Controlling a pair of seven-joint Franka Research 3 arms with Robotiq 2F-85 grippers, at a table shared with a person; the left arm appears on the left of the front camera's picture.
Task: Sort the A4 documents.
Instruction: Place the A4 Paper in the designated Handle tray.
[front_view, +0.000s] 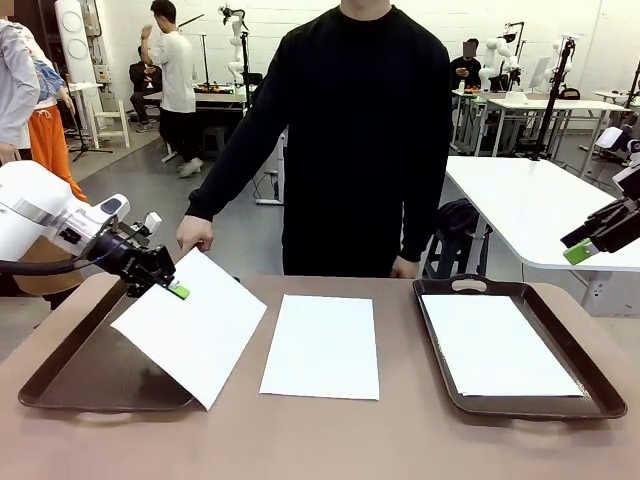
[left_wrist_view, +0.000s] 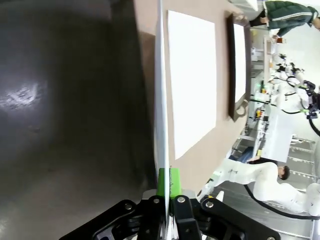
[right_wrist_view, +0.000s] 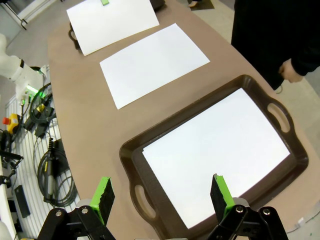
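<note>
Three A4 documents show. My left gripper (front_view: 172, 288) is shut on the left edge of one white sheet (front_view: 190, 325), which hangs tilted over the left dark brown tray (front_view: 70, 385). In the left wrist view this sheet (left_wrist_view: 161, 100) is edge-on, pinched between the green pads (left_wrist_view: 165, 182). A second sheet (front_view: 322, 345) lies flat on the table's middle. A third sheet (front_view: 497, 343) lies in the right tray (front_view: 590, 372). My right gripper (front_view: 590, 245) hovers open above that tray's far right; its wrist view shows the jaws (right_wrist_view: 162, 192) wide apart over the sheet (right_wrist_view: 215, 155).
A person in black stands at the far side, one hand (front_view: 195, 235) close to the held sheet's top corner, the other hand (front_view: 405, 268) at the table edge. White tables (front_view: 540, 205) stand behind on the right. Cables (right_wrist_view: 45, 170) hang beside the table.
</note>
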